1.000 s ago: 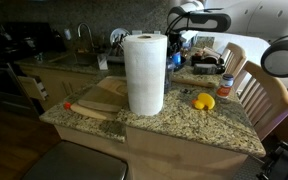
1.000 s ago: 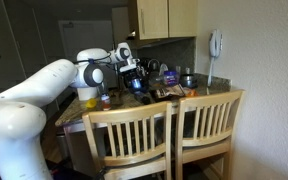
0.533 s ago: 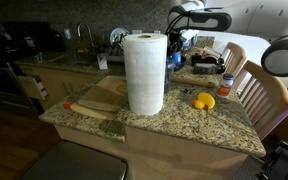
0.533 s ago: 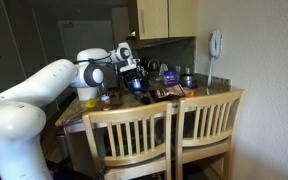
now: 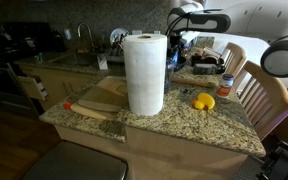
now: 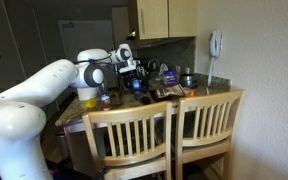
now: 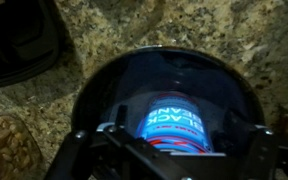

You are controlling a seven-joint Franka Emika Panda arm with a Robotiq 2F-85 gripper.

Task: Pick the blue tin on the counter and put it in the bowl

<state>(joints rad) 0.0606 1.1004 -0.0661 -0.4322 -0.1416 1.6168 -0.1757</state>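
Observation:
In the wrist view the blue tin (image 7: pixel 174 115) lies inside a dark round bowl (image 7: pixel 94 85) on the speckled granite counter. Its label reads upside down. My gripper (image 7: pixel 176 130) hangs over the bowl with one finger on each side of the tin. A small gap shows between each finger and the tin, so the jaws stand open. In both exterior views the gripper (image 5: pixel 177 52) (image 6: pixel 134 76) is low over the counter behind the paper-towel roll, with a patch of blue from the tin (image 6: pixel 136 85) under it. The bowl is hard to make out there.
A tall paper-towel roll (image 5: pixel 144 73) stands on the near counter beside a wooden board (image 5: pixel 99 100). A yellow object (image 5: pixel 203 101) and a red-labelled jar (image 5: pixel 227 85) sit near the chairs (image 6: pixel 164 130). A black tray (image 7: pixel 19 45) lies close to the bowl.

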